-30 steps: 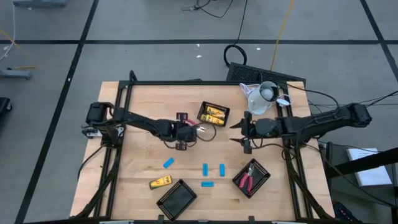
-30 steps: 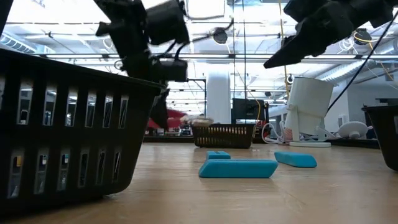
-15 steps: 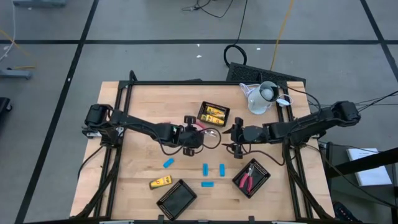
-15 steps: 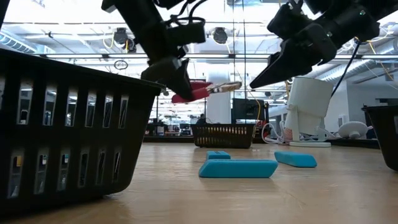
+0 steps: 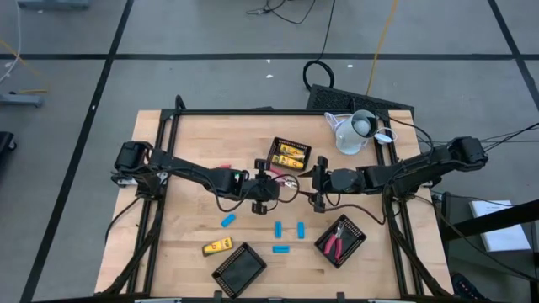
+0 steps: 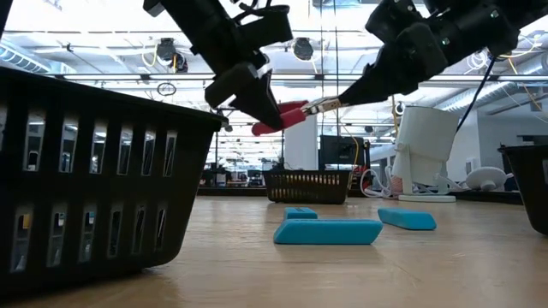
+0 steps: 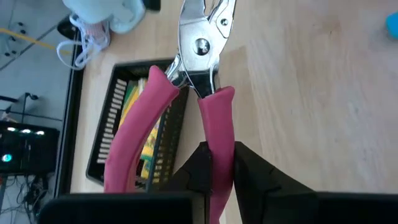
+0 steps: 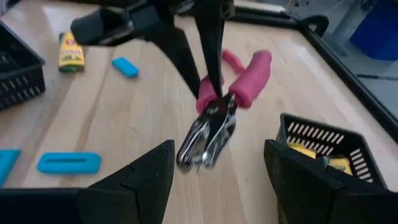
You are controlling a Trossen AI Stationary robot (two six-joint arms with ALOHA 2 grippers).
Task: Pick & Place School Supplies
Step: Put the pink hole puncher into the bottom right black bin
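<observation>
My left gripper (image 7: 221,149) is shut on a pink-handled plier-like tool (image 6: 287,114) and carries it above the table's middle (image 5: 271,187). My right gripper (image 8: 217,149) is open and faces it from the right (image 5: 313,187). Its fingers stand on either side of the tool's metal head (image 8: 208,134); I cannot tell whether they touch it. Blue pieces (image 5: 278,228) and a yellow-and-black block (image 5: 217,247) lie flat on the table. More yellow blocks fill one tray (image 5: 289,154). A red-handled tool lies in another tray (image 5: 340,239). My left gripper pinches one of the tool's two pink handles (image 7: 217,124) between its two fingers, which lie along the handle. It comes from the table's left. The tool is lifted clear, with its metal head (image 7: 202,37) pointing away toward the right gripper and its other handle (image 7: 134,137) splayed free.
An empty black mesh tray (image 5: 239,269) sits at the near edge and fills the left of the low view (image 6: 94,171). The white jug (image 5: 354,130) stands at the far right corner. Bare wood shows on the table's left half.
My left gripper has carried the pink-handled tool up and toward the table's right. My right gripper has moved toward the table's left until its open fingers flank the tool's metal head.
</observation>
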